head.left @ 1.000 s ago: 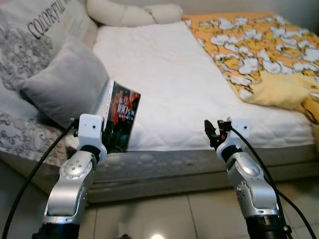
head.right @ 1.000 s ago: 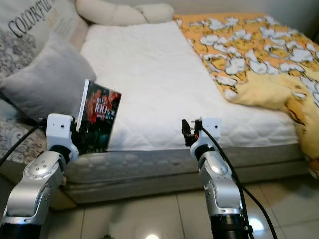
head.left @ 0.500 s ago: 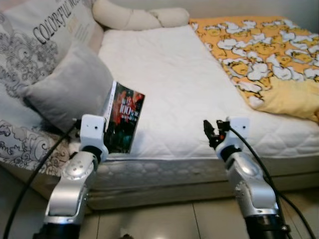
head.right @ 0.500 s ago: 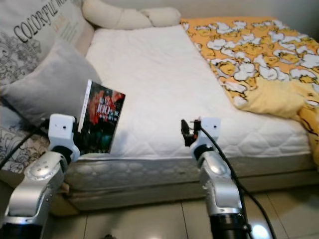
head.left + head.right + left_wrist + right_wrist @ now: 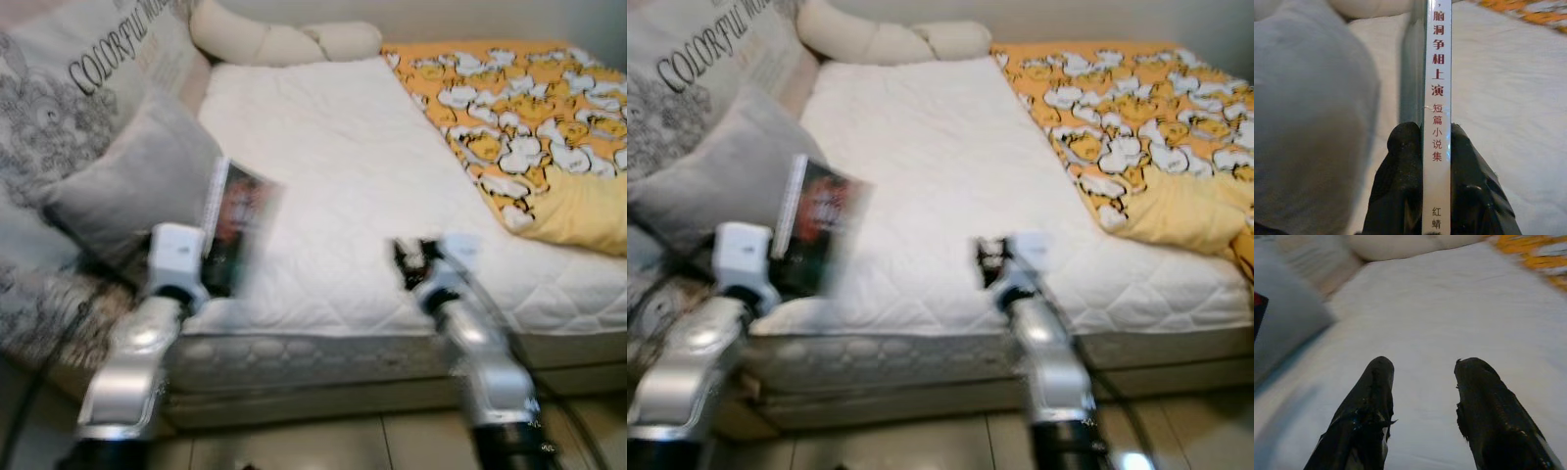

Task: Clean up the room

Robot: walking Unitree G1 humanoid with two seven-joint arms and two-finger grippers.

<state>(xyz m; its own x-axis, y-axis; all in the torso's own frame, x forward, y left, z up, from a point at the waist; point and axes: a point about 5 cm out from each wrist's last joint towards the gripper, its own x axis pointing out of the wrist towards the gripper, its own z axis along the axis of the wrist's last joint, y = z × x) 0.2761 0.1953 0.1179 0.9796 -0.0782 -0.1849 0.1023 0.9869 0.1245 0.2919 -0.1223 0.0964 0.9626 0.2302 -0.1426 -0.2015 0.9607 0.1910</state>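
Note:
A dark-covered book (image 5: pixel 238 227) stands upright in my left gripper (image 5: pixel 1426 142), which is shut on its white spine (image 5: pixel 1438 98) with red and grey print. The book hangs over the near left edge of the white mattress (image 5: pixel 323 166), beside a grey pillow (image 5: pixel 137 186). My right gripper (image 5: pixel 1422 382) is open with nothing between its fingers, held over the mattress's near edge at the middle (image 5: pixel 411 257). The eye views are blurred.
A large printed cushion (image 5: pixel 69 88) leans at the left behind the grey pillow. Cream pillows (image 5: pixel 284 39) lie at the head of the bed. An orange and yellow patterned blanket (image 5: pixel 519 117) covers the right side. Tiled floor (image 5: pixel 323 441) lies below the bed edge.
The camera has shifted and blurred, and the bed looks nearer and lower in view. My left gripper still holds the book; both arms keep about the same pose.

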